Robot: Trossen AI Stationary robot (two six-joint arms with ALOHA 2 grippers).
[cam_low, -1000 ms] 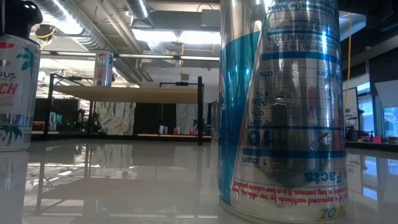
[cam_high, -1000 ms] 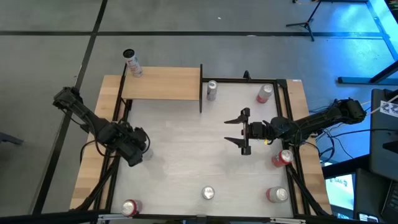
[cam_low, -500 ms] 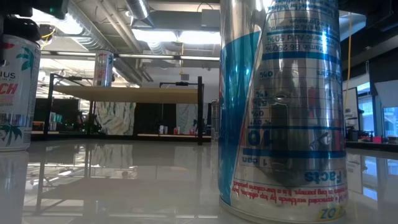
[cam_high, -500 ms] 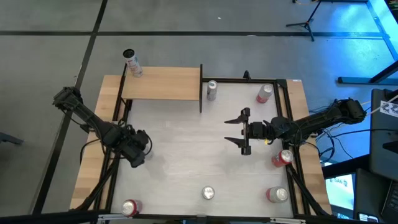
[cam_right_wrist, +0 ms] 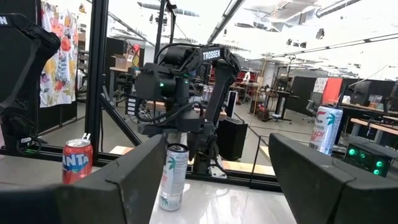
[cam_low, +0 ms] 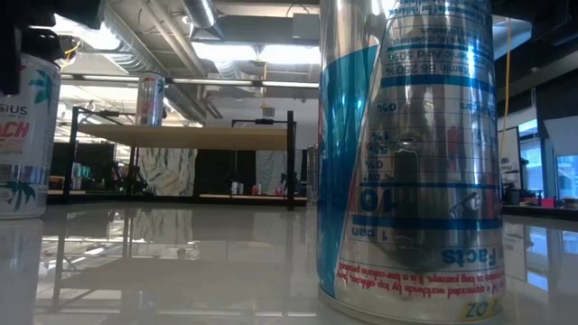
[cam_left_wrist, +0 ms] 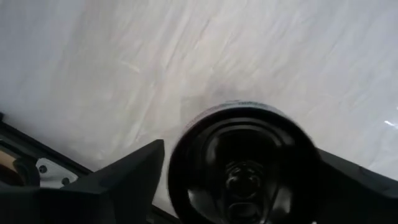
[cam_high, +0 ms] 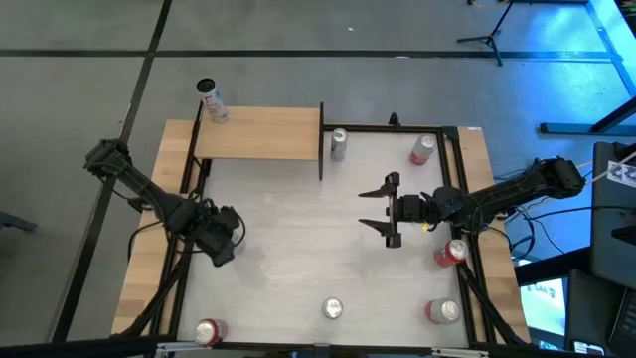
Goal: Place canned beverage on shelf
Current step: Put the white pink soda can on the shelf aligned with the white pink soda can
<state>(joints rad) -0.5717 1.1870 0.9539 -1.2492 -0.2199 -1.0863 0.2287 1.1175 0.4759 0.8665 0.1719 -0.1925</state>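
A white canned beverage with teal print (cam_right_wrist: 172,179) stands upright on the white table near its left edge. My left gripper (cam_high: 221,239) points down over it and is open. One finger (cam_left_wrist: 127,180) stands on each side of the can's dark top (cam_left_wrist: 244,163), and a bright gap shows beside that finger. In the low view the can (cam_low: 23,144) shows with a dark finger (cam_low: 9,59) beside its top. The tan shelf (cam_high: 260,134) stands at the far left, with one can (cam_high: 211,99) upright on its far left corner. My right gripper (cam_high: 386,210) waits open and level above mid-table.
Other cans stand on the table: a silver one (cam_high: 339,143) beside the shelf, a red one (cam_high: 422,149) at the far right, two red ones (cam_high: 452,252) (cam_high: 443,311) on the right. A silver one (cam_high: 332,309) and a red one (cam_high: 207,331) stand at the near edge.
My left gripper has sunk a little over the white can. In the low view its dark finger has come down beside the can's top. The can and my right gripper have kept still.
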